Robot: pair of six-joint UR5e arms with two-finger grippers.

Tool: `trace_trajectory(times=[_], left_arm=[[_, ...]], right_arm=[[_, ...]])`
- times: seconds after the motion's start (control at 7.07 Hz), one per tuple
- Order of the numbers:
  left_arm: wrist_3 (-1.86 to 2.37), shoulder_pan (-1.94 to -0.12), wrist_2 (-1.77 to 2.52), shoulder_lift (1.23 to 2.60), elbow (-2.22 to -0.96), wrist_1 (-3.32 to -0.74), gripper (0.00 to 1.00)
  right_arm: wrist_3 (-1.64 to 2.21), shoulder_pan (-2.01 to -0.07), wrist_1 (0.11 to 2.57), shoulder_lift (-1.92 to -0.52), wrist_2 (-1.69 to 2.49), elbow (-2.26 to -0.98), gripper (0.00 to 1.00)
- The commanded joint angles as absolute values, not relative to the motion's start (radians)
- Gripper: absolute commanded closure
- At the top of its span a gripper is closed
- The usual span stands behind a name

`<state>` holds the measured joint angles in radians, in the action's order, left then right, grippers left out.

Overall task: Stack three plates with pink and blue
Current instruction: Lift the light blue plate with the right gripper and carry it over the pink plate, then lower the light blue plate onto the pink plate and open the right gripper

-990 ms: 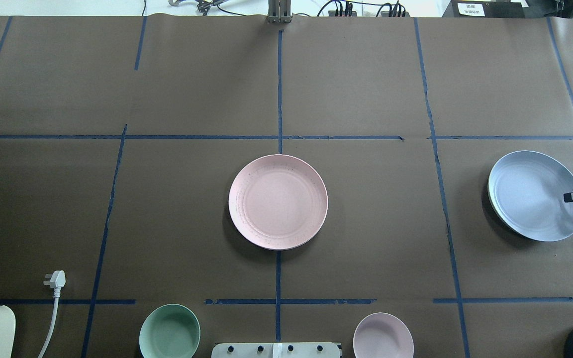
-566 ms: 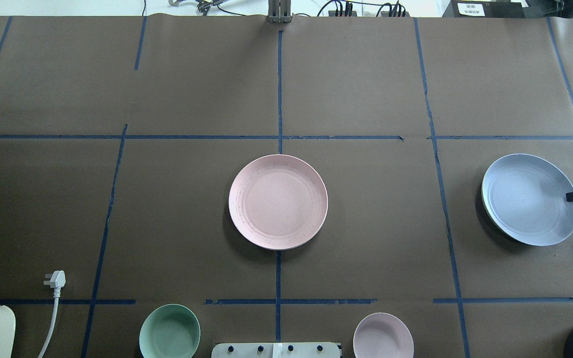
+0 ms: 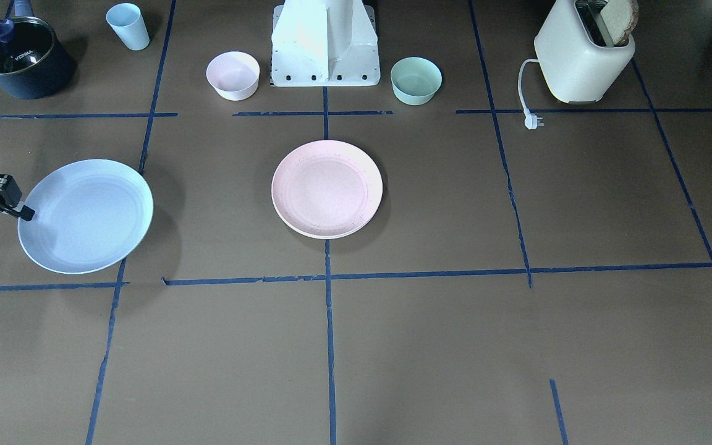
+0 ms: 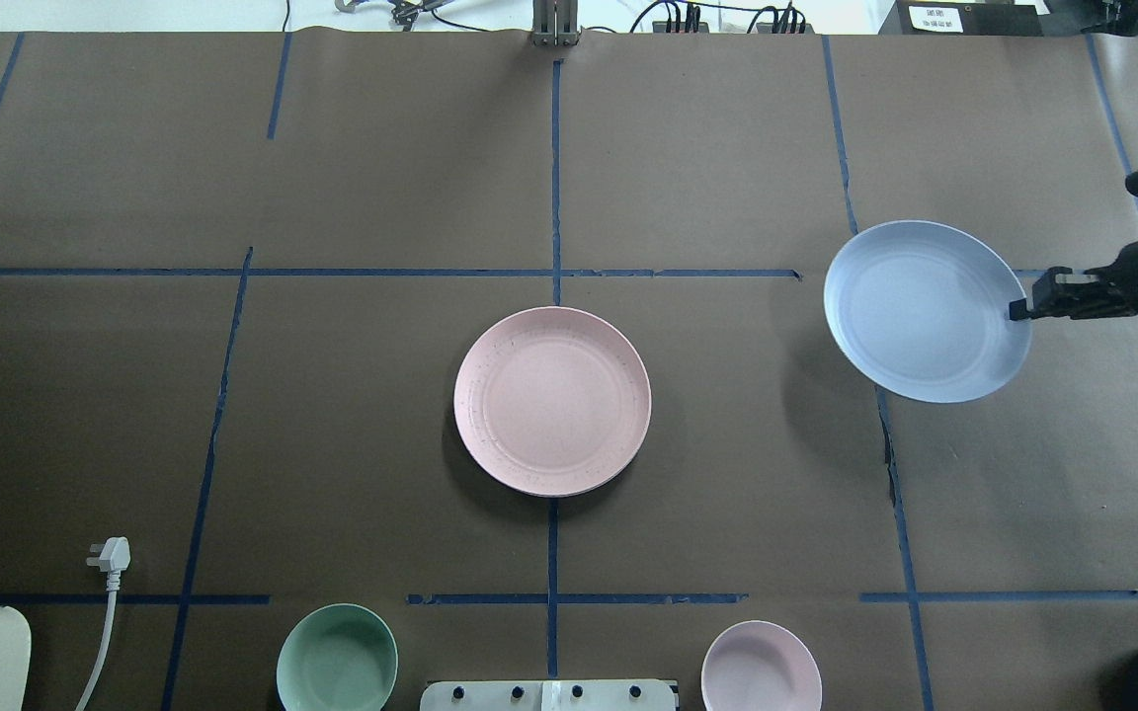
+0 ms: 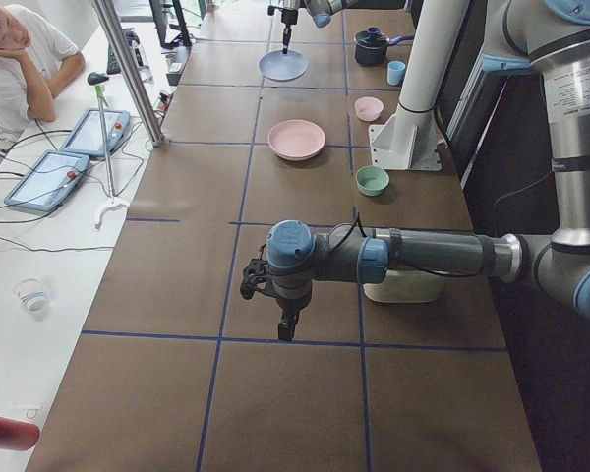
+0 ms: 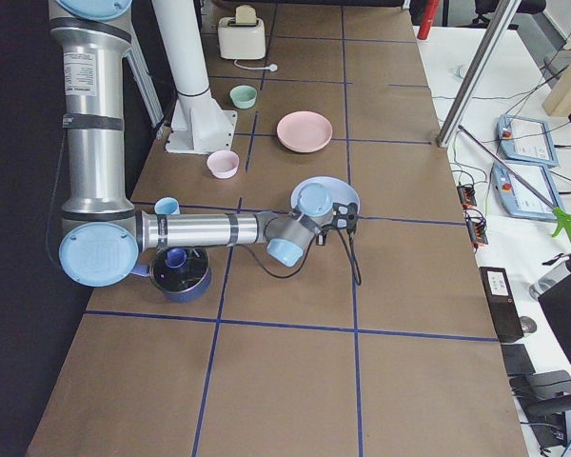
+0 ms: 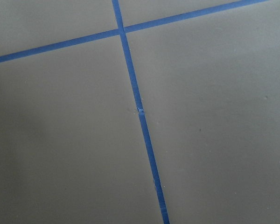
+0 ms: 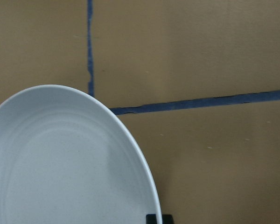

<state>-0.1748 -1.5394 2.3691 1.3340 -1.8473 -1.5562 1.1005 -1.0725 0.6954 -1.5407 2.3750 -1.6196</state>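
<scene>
- Table [image 4: 332, 395]: brown covering with a grid of blue tape; same layout as 0.6 s ago.
- Left arm [image 5: 403, 258]: stretched low over the table's end on the robot's left, well apart from all plates. Its wrist camera shows only bare covering and tape.
- Right arm [image 6: 200, 230]: reaches further into the overhead view from the right edge than 0.6 s ago, when only the fingertip showed.
- Blue plate [image 4: 925, 311]: held by its rim, clear of the table, with its shadow offset beneath it. It has shifted away from the robot and towards the centre line since 0.6 s ago, and now overlaps the vertical tape line. It is still well apart from the pink plate.
- Pink plate [image 4: 551, 400]: flat at table centre on the centre tape line, unmoved.
- Cream-white plate [image 3: 325, 235]: only a pale edge shows under the pink plate's near side in the front-facing view.
- Right gripper [image 4: 1018, 309]: jaws clamped on the blue plate's rim on the robot's right side.
- Left gripper [image 5: 287, 329]: points down above the table; I cannot tell the state of its jaws.
</scene>
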Motion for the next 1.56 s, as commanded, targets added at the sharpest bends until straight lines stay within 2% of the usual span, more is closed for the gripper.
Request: trace_trajectory(times=[0.0, 0.28, 0.57, 1.13, 1.27, 1.41], left_arm=[[-0.172, -1.54, 2.37, 1.328, -1.842, -1.552, 0.0], [-0.1, -1.54, 2.367, 1.315, -1.842, -1.555, 0.0], [-0.098, -1.54, 2.37, 1.315, -1.842, -1.555, 0.0], [-0.095, -1.54, 2.37, 1.315, -1.842, -1.555, 0.0], [-0.095, -1.54, 2.37, 1.316, -1.842, -1.555, 0.0], [-0.095, -1.54, 2.37, 1.316, -1.842, -1.555, 0.0]], right_arm=[[1.278, -0.978, 0.95, -1.401, 2.35, -1.805, 1.0], [1.452, -0.796, 0.98, -1.275, 2.17, -1.806, 1.0], [1.488, -0.624, 1.156, -1.151, 1.984, -1.795, 1.0], [1.488, -0.497, 1.17, -1.15, 1.879, -1.79, 1.0], [1.514, -0.488, 1.17, -1.146, 1.861, -1.787, 0.63], [1.558, -0.479, 1.169, -1.141, 1.85, -1.776, 0.01]])
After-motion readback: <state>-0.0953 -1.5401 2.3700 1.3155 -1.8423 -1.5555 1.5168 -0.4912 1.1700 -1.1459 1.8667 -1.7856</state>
